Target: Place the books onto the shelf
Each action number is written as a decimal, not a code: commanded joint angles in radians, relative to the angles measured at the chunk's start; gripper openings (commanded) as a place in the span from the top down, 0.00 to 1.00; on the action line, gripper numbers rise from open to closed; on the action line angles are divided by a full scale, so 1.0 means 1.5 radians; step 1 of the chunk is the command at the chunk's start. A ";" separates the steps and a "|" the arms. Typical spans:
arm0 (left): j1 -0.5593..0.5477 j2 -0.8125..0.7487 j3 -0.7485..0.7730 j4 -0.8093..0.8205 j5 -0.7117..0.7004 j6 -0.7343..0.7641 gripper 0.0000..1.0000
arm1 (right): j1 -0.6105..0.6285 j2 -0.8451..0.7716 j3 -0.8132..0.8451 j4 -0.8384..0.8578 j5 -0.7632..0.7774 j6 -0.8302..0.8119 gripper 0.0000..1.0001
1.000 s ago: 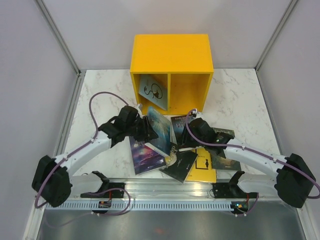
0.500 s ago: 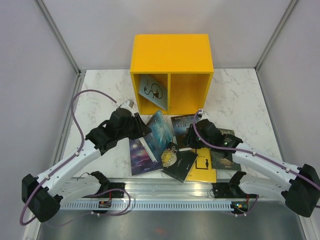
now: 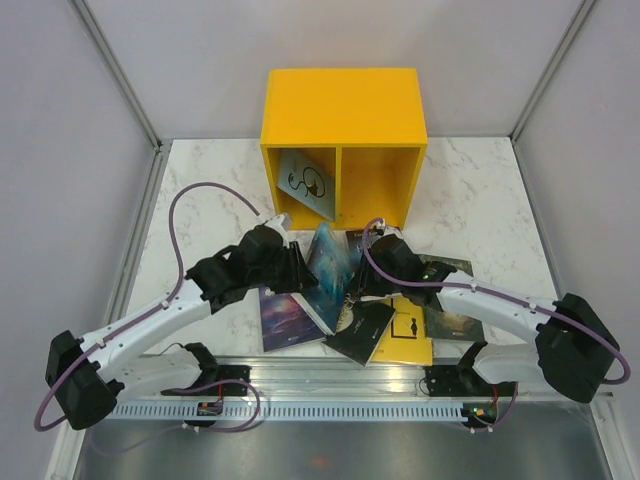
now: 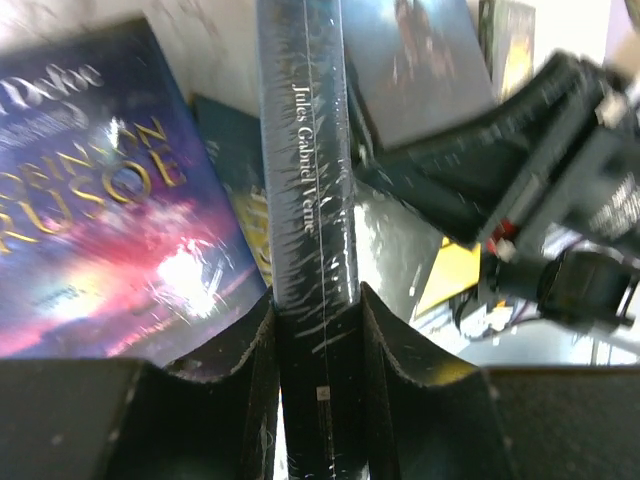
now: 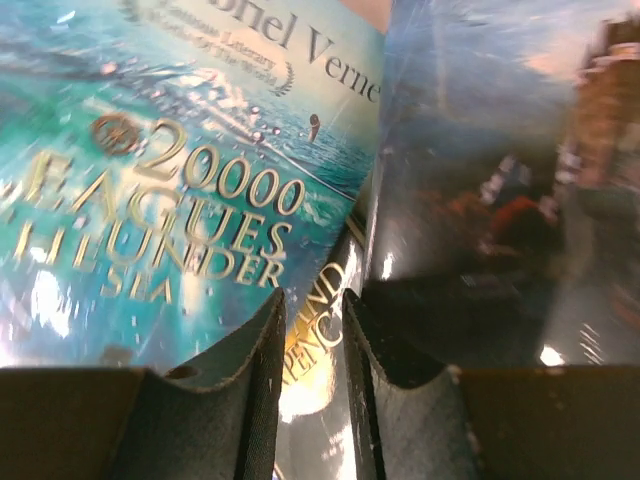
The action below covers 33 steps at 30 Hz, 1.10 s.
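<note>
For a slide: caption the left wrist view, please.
Left gripper clamps the Jules Verne book by its spine, Robinson Crusoe cover alongside.

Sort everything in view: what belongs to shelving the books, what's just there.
Job: yellow shelf; cat book inside its left compartment; 20000 Leagues book in the left gripper; Robinson Crusoe book, black book, yellow book on the table.
Just there: purple cables, metal rail.

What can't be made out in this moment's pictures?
- Right claw: the right wrist view doesn't show whether it pinches anything; in the top view the right arm covers it.
- Dark book: right wrist view, title lost to blur and glare.
- Jules Verne book, clamped in the left claw: left wrist view shows only its spine.
- Light blue book in the yellow shelf: top view, lettering too small.
</note>
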<state>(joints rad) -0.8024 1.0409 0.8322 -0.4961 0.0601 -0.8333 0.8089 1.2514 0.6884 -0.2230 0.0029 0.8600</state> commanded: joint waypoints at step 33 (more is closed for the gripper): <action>0.004 0.312 0.278 -0.151 0.082 0.144 0.47 | -0.018 0.062 0.016 0.040 -0.022 -0.010 0.68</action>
<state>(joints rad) -0.8040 1.5455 1.2148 -0.6941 0.2253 -0.6495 0.7998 1.3365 0.6678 -0.1242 -0.0338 0.8604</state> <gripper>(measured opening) 0.506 0.314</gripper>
